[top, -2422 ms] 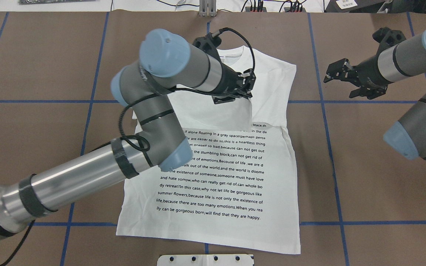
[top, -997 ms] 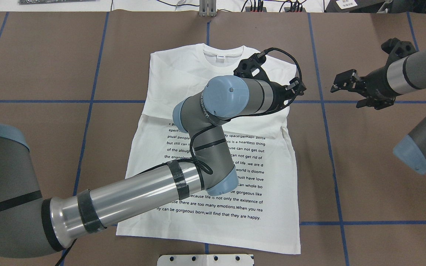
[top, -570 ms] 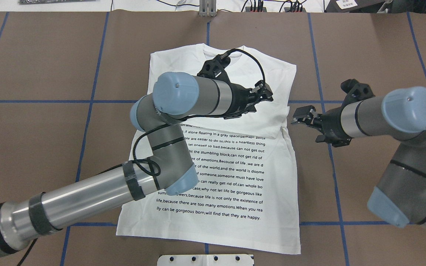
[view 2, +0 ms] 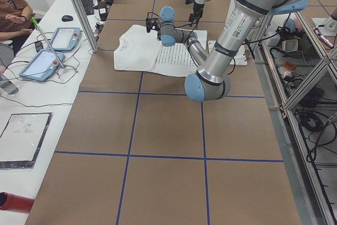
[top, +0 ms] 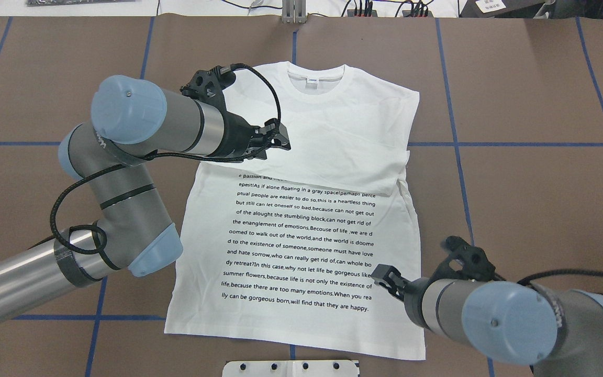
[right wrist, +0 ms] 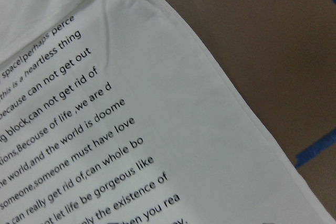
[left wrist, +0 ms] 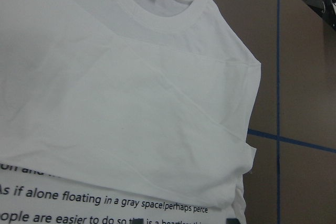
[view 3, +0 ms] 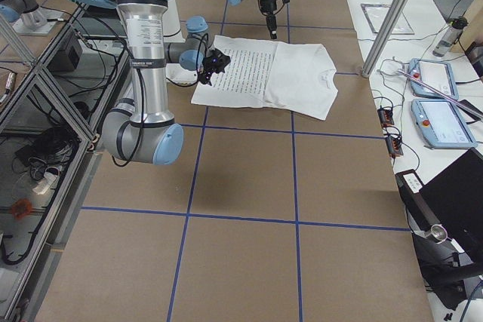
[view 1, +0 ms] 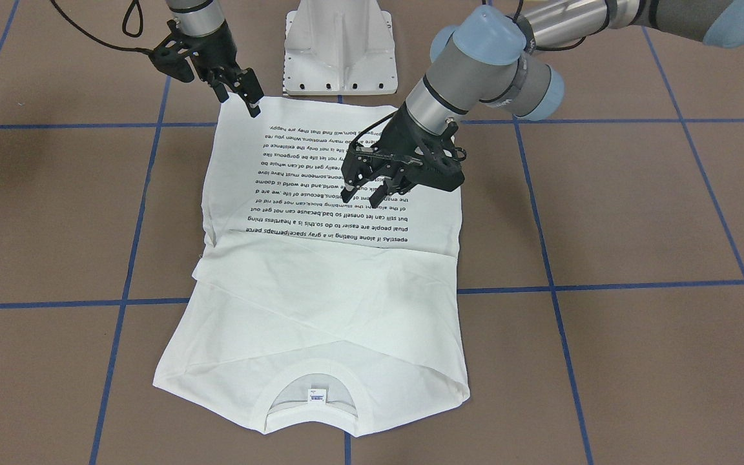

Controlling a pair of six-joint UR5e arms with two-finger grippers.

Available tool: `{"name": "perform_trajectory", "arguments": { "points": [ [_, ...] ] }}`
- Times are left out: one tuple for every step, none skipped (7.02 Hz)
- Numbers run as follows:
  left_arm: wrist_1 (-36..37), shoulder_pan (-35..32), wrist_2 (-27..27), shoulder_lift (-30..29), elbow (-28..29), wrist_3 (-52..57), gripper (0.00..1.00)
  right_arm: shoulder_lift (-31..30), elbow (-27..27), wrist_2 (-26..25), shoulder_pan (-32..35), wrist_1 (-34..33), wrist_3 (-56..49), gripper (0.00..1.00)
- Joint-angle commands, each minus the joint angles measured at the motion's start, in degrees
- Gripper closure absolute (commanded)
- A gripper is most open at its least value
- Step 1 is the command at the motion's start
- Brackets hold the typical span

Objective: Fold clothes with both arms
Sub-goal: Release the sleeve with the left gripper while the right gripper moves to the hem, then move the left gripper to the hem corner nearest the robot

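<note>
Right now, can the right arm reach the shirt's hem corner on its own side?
Probably yes. The right hand hovers open right beside that corner of the shirt, and nothing lies between them.

T-shirt (top: 333,157) on table (top: 532,183) | left arm (top: 123,110) over chest | right arm (top: 505,322) over hem

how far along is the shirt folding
Done: both sleeves look folded across the T-shirt chest. In hand: nothing; the left gripper hangs open above the shirt, the right gripper open by a hem corner. Left: folding hem up to collar.
</note>
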Motion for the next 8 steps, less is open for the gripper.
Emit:
{"name": "perform_trajectory", "arguments": {
  "points": [
    [0.46, -0.54, -0.02, 1.03, -0.53, 0.48, 0.39, -0.2, 0.38, -7.35, -8.66, -6.29, 10.62, 0.12],
    [0.37, -0.54, 0.07, 1.12, -0.44, 0.48, 0.39, -0.38, -2.41, -7.36, -9.2, -6.32, 11.52, 0.12],
    [0.37, -0.46, 0.15, 1.12, -0.44, 0.39, 0.39, -0.55, -3.39, -7.36, -9.56, -6.32, 11.53, 0.13],
    [0.28, -0.37, 0.15, 1.12, -0.35, 0.39, 0.39, -1.86, -4.19, -7.01, -9.73, -5.79, 12.23, 0.17],
    [0.02, -0.28, 0.15, 1.12, -0.27, 0.39, 0.39, -2.4, -4.2, -6.83, -10.08, -5.7, 13.8, 0.18],
    [0.02, -0.28, 0.24, 1.12, -0.27, 0.3, 0.39, -2.4, -4.2, -6.65, -10.43, -5.7, 13.82, 0.19],
    [0.02, -0.28, 0.16, 1.12, -0.27, 0.3, 0.38, -2.49, -4.46, -6.57, -10.61, -5.7, 13.82, 0.23],
    [0.02, -0.28, 0.15, 1.12, -0.27, 0.21, 0.38, -2.49, -4.46, -6.56, -10.61, -5.7, 13.82, 0.34]
  ]
}}
